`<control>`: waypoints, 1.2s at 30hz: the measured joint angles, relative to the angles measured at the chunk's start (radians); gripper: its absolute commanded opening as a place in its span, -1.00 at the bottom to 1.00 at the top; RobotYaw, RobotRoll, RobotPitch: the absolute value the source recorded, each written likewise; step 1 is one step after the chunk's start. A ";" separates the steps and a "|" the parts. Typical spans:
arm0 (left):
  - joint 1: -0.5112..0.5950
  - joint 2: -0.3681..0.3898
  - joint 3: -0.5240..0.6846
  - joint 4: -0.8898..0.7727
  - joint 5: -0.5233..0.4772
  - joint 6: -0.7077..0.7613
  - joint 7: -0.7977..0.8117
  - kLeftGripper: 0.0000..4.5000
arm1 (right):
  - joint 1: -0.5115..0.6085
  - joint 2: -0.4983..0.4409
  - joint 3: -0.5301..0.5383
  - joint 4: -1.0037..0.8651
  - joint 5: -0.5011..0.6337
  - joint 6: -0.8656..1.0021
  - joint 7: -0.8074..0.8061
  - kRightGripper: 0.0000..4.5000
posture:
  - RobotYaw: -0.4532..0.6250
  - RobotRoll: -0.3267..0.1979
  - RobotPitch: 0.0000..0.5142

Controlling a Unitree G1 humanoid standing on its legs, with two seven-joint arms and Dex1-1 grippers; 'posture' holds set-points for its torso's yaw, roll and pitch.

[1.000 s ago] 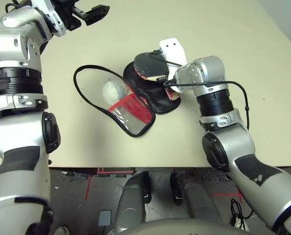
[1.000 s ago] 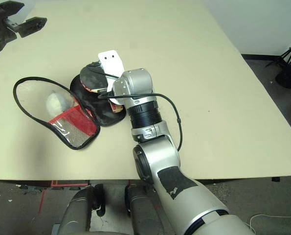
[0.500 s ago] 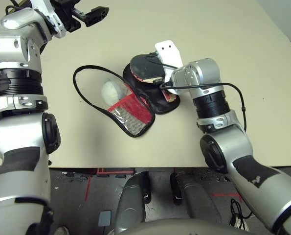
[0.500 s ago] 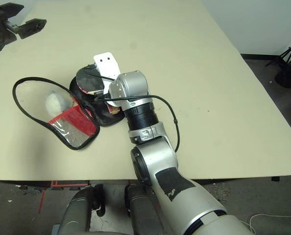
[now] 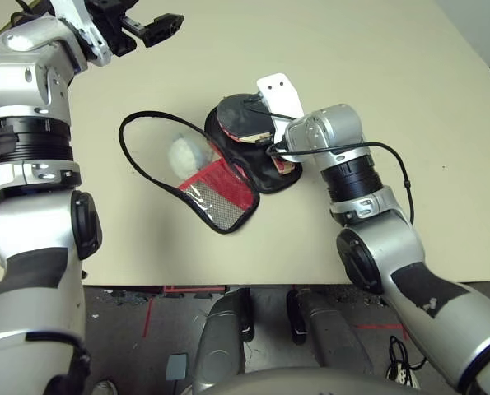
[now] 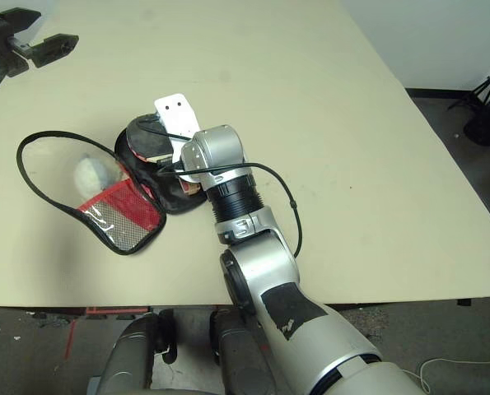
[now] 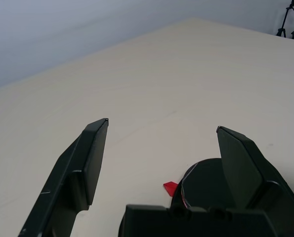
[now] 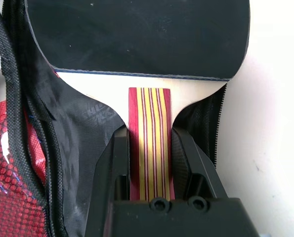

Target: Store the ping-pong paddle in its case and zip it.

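Beige tabletop (image 5: 376, 74) runs across the head views, with dark floor past its far right corner.

Head views: the case (image 5: 228, 177) lies flung open near the table's middle. Its red mesh half (image 5: 220, 189) sits on the side nearer the left arm, and a grey-white soft lump (image 5: 184, 152) rests inside that half. The ping-pong paddle (image 5: 240, 118) lies tilted over the black half (image 5: 261, 169), its black face toward the far side of the case and its handle toward the right wrist. The right gripper (image 6: 179, 169) is at that handle, under a white bracket. The left gripper (image 5: 150, 25) hangs well apart from the case, beyond its far left side, touching nothing.

Left wrist view: the left gripper's fingers (image 7: 87, 158) stand spread wide with nothing between them. Bare table lies beyond, and a dark rounded edge shows low between the fingers.

Right wrist view: the right gripper's jaws are narrowed onto the striped wooden handle (image 8: 149, 133), one finger (image 8: 109, 173) on each side. The blade extends past the black lining and zipper rim (image 8: 221, 128).

Risk, as judged: the paddle appears only partly seated, so its blade may ride over the zipper rim. With the case unsecured by the left gripper, pushing could slide the whole case. The lump may later obstruct closing.
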 measured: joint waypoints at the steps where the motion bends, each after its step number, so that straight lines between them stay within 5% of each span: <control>1: 0.000 0.002 0.000 0.000 0.000 0.000 0.000 1.00 | 0.000 0.000 0.007 0.003 0.000 -0.006 0.000 -0.49 | -0.22 0.25 -0.24; 34: 0.001 -0.004 0.000 0.014 0.001 0.014 0.001 1.00 | 0.059 -0.005 0.128 -0.076 0.008 -0.031 0.072 -0.49 | -0.25 0.25 -0.13; 35: 0.001 -0.004 0.000 0.014 0.001 0.015 0.001 1.00 | 0.059 -0.005 0.124 -0.067 0.009 -0.040 0.070 -0.16 | -0.25 0.25 -0.13; 36: 0.001 -0.004 0.000 0.014 0.001 0.017 0.001 1.00 | 0.059 -0.005 0.117 -0.058 0.009 -0.048 0.068 -0.07 | -0.26 0.25 -0.13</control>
